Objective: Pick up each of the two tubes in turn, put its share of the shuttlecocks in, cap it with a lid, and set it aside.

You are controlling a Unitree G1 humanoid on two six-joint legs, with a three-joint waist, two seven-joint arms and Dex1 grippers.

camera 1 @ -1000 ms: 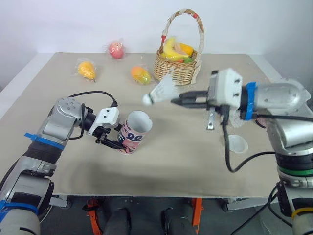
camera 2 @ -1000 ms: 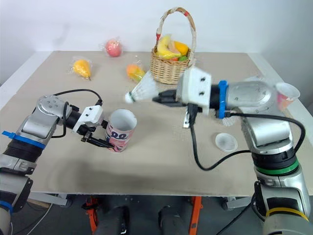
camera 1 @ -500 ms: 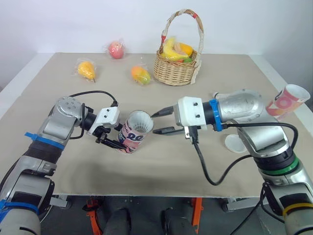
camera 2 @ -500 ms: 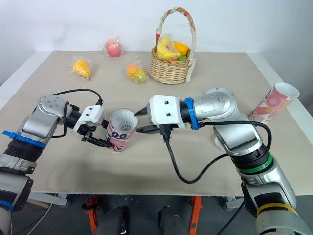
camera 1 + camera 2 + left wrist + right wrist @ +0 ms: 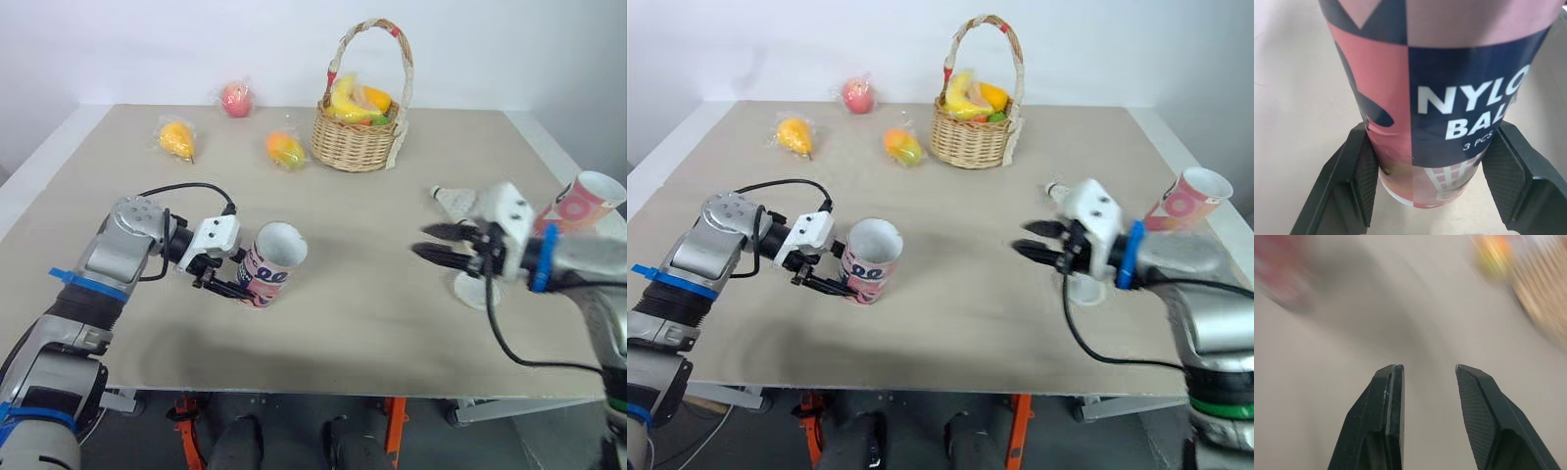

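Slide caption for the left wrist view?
Left gripper holds the pink-and-navy tube, fingers on both sides near its base.

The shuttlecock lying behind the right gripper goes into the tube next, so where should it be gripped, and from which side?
Grip the shuttlecock across its wide skirt, coming from the robot's right with the open right gripper. It lies on its side, small cork end pointing left, so that hold would likely leave the cork leading into the open mouth of the tube.

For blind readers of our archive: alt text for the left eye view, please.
The left gripper grips a tilted pink-and-navy tube by its base. The right gripper hangs open and empty by a white lid; a second tube and a fruit basket sit farther back.
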